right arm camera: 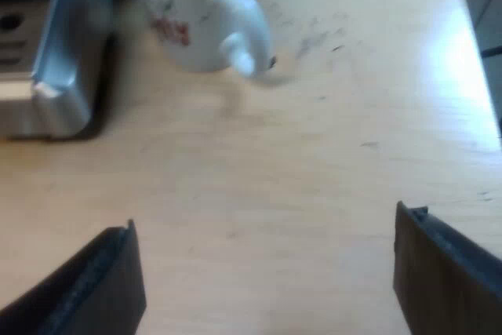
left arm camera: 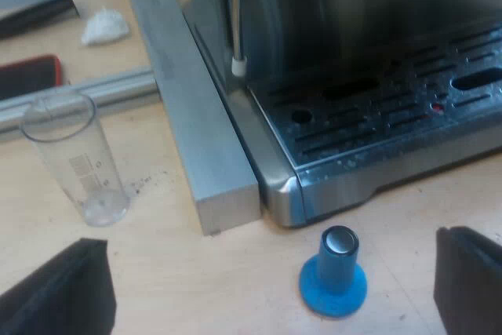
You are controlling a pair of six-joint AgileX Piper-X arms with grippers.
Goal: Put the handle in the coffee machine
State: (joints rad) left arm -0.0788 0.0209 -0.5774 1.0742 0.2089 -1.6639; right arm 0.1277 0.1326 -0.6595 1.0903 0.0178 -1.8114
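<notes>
Espresso machine, tamper, measuring glass, mug: one each.

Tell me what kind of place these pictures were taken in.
Probably a workbench set up for making coffee: a stainless-steel espresso machine stands on a light wooden tabletop, with a blue round-based tamper, a clear plastic measuring glass and a white ceramic mug near it.
</notes>
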